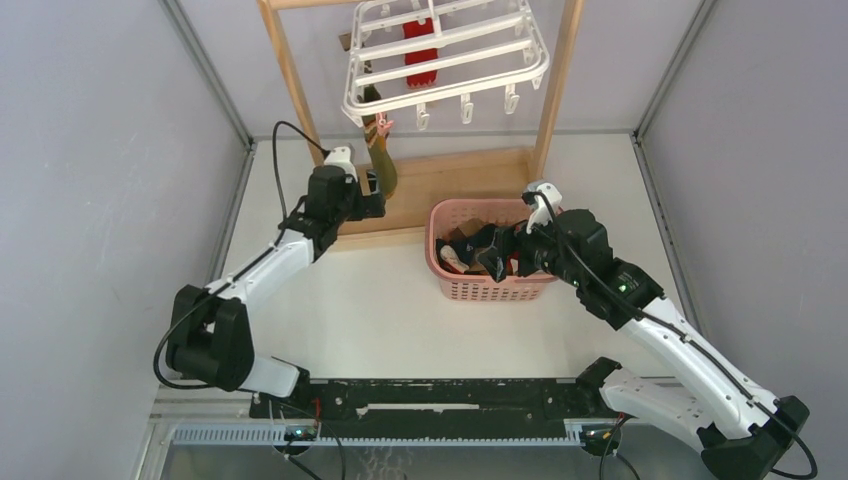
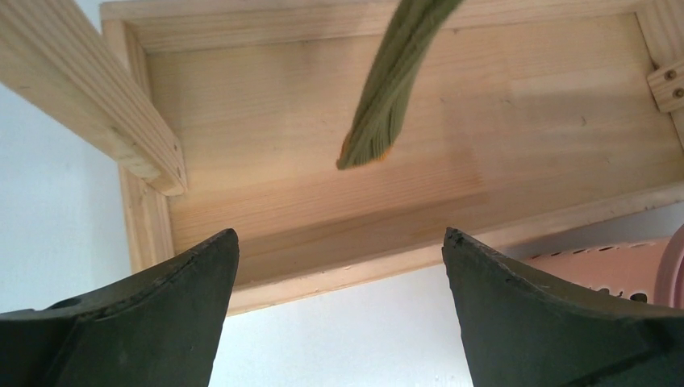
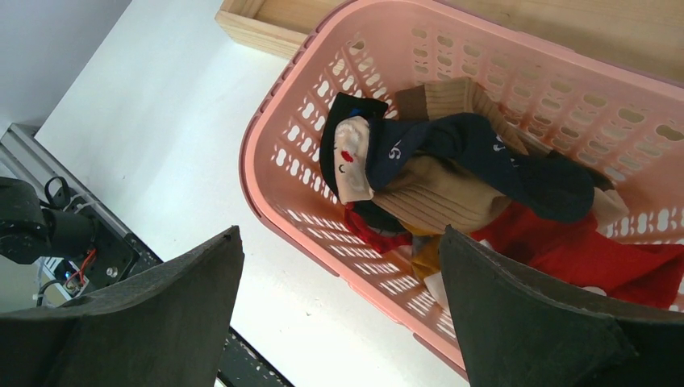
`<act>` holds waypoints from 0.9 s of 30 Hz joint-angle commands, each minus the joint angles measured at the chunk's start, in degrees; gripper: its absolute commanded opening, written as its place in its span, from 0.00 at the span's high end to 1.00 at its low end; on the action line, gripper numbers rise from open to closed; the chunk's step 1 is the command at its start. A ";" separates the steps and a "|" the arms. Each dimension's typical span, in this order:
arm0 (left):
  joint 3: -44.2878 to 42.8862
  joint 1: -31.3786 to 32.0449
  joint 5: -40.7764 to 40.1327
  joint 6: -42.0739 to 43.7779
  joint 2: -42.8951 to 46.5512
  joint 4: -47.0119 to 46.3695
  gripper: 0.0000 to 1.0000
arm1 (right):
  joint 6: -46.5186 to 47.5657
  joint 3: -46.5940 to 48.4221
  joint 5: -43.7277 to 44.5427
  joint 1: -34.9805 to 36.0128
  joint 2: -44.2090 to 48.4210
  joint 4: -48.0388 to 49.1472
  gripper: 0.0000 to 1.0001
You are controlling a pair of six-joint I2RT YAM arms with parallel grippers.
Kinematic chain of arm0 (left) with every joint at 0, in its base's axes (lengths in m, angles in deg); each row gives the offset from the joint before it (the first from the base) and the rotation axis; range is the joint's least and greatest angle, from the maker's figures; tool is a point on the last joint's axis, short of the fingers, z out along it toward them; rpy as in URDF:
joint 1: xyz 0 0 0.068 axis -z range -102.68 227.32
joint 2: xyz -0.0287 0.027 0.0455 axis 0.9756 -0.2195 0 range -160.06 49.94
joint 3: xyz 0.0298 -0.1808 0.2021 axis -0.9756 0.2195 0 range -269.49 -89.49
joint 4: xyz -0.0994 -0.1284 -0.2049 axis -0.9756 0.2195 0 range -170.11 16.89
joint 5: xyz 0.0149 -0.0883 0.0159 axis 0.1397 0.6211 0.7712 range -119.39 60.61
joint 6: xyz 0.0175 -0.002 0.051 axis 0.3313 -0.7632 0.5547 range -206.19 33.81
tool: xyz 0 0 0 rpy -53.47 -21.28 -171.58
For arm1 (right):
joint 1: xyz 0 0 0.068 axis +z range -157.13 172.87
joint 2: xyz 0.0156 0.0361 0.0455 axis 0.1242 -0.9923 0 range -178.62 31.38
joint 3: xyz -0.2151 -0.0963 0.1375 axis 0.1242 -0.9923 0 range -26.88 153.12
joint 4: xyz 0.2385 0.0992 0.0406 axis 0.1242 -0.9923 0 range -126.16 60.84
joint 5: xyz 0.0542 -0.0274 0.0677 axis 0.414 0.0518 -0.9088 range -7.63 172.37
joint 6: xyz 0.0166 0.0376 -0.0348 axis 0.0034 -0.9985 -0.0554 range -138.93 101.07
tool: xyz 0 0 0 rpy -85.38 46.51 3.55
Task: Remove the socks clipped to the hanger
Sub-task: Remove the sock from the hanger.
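The white hanger (image 1: 447,60) hangs from the wooden frame at the top. A red sock (image 1: 421,52) is clipped near its middle. An olive-green sock (image 1: 381,158) dangles from its front left corner. My left gripper (image 1: 373,196) is open just below and left of that sock. In the left wrist view the sock's toe (image 2: 385,109) hangs above and ahead of the open left gripper (image 2: 339,234), apart from both fingers. My right gripper (image 1: 482,250) hovers open over the pink basket (image 1: 495,290). In the right wrist view the right gripper (image 3: 340,232) is empty above the basket's near rim.
The basket (image 3: 270,189) holds several loose socks, among them a navy one (image 3: 484,153), a tan one (image 3: 440,201) and a red one (image 3: 597,254). The wooden stand's base tray (image 2: 524,121) and its upright post (image 2: 89,89) are close to the left gripper.
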State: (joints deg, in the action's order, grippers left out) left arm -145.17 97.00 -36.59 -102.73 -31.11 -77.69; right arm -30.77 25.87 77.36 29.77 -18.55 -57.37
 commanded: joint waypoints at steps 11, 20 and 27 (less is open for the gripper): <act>-7.71 -8.74 12.14 1.81 -3.66 0.06 0.00 | 1.64 -0.11 0.62 0.63 1.78 -1.19 0.04; -10.04 -9.84 14.97 1.52 -6.83 -0.83 0.00 | 1.75 -0.11 0.18 0.63 0.57 -0.49 0.04; -13.15 -8.96 16.86 3.22 -9.11 -0.13 0.00 | 1.86 -0.11 0.09 0.64 -0.39 -0.06 0.04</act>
State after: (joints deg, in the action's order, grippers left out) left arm -153.13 87.34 -21.93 -101.59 -39.55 -76.49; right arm -29.87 25.85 77.38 29.77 -18.66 -59.40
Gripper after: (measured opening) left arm 0.996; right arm 0.963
